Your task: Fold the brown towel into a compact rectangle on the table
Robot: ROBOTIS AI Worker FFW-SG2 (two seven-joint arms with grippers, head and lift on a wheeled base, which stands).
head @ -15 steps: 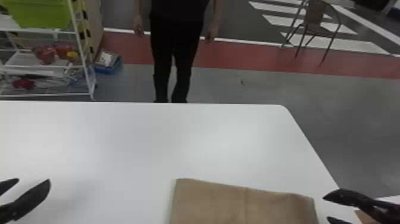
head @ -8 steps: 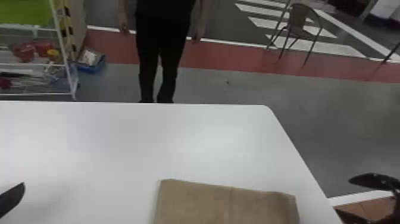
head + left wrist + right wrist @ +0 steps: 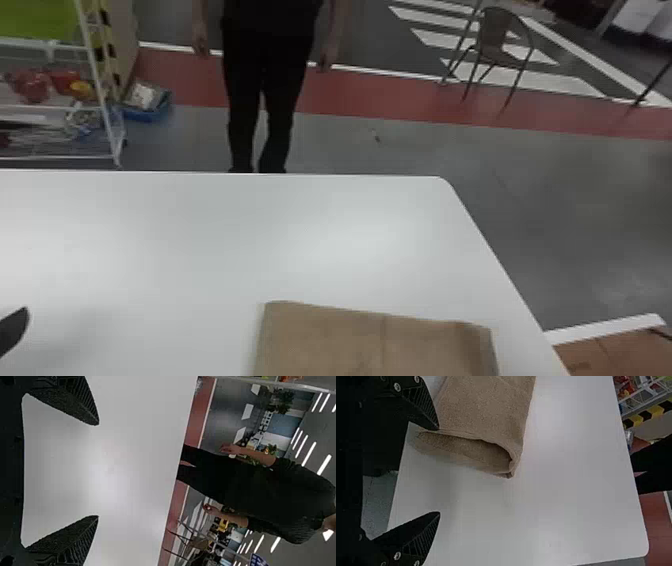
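"Brown towel (image 3: 375, 345), folded in layers: where does it lie?" asks one.

"On the white desk (image 3: 150, 240), at the near part, toward the right side," says the other. "One end has a loose, gaping fold."

"And the left claw (image 3: 14, 327)?"

"Above the desk, well left of the towel, its fingers spread wide."

"The right claw (image 3: 439, 471)?"

"Wide apart too, by the gaping end. One fingertip overlaps the cloth's edge in the right wrist view; whether it touches is, in fairness, hard to tell."
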